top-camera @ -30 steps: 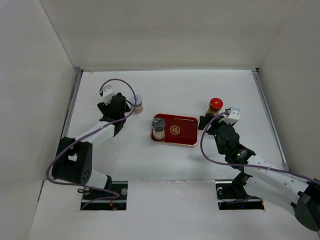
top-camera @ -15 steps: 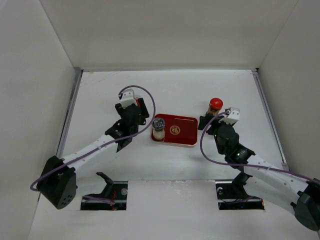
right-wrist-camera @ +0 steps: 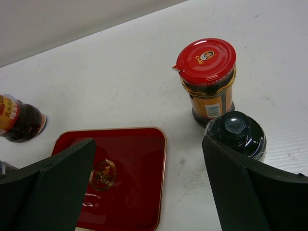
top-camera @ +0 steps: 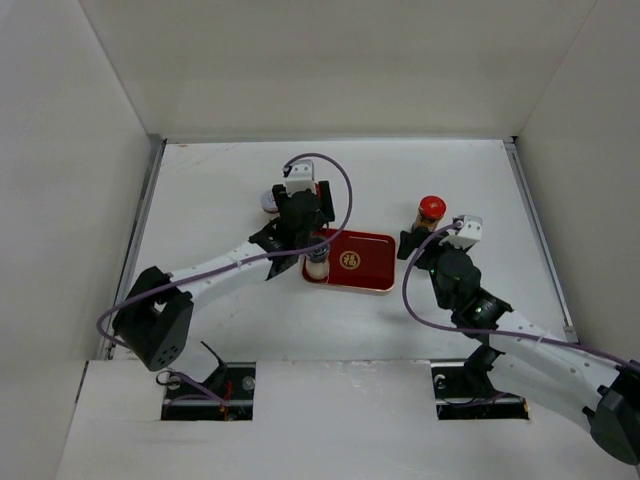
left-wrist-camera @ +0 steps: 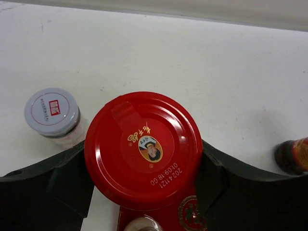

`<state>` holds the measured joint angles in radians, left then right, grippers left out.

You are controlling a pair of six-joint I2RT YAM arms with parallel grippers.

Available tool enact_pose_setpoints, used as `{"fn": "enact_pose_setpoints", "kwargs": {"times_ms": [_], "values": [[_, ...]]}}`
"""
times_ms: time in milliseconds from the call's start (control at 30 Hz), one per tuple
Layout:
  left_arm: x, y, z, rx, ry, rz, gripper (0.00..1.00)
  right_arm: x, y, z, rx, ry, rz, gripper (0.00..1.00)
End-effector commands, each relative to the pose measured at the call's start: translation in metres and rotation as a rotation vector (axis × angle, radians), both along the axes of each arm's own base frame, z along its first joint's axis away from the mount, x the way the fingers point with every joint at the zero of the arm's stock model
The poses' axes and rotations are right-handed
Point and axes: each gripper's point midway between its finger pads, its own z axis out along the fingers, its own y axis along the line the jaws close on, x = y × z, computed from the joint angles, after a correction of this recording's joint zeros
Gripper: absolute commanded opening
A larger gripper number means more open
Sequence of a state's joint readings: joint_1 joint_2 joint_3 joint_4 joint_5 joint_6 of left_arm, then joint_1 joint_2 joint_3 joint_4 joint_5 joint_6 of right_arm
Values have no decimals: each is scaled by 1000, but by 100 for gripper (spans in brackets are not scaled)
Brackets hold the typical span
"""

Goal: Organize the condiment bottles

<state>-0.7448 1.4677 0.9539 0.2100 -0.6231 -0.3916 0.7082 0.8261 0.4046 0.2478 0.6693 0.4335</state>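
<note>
Left gripper [left-wrist-camera: 144, 164] has swung right to the far-left edge of the flat red rectangular tray [top-camera: 368, 262], clamped on a red-capped clear spice jar [left-wrist-camera: 139, 139]. Right gripper [top-camera: 411, 244], spread wide, sits off the right edge; the tray lies left.

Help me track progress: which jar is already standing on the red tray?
The silver-capped jar at the tray's left end. One red-capped jar is held in the left jaws; the others stand on the table.
</note>
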Motion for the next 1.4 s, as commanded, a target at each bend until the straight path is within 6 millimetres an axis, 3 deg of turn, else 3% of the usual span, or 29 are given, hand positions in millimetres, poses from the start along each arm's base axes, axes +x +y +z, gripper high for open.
{"fn": "enact_pose_setpoints", "kwargs": {"times_ms": [0, 367, 633, 833, 967, 1367], "values": [[14, -23, 63, -148, -169, -28, 37, 2, 6, 29, 53, -66, 17, 99], [5, -69, 26, -129, -125, -129, 37, 2, 6, 28, 52, -64, 14, 99], [-1, -84, -14, -90, -72, -154, 37, 1, 4, 29, 54, -69, 10, 99], [1, -82, -30, -73, -57, -141, 38, 1, 5, 28, 57, -68, 13, 100], [2, -76, -37, -62, -56, -116, 45, 1, 4, 29, 54, -69, 8, 100], [-2, -65, -44, -39, -43, -102, 55, 1, 1, 30, 60, -73, 0, 100]]}}
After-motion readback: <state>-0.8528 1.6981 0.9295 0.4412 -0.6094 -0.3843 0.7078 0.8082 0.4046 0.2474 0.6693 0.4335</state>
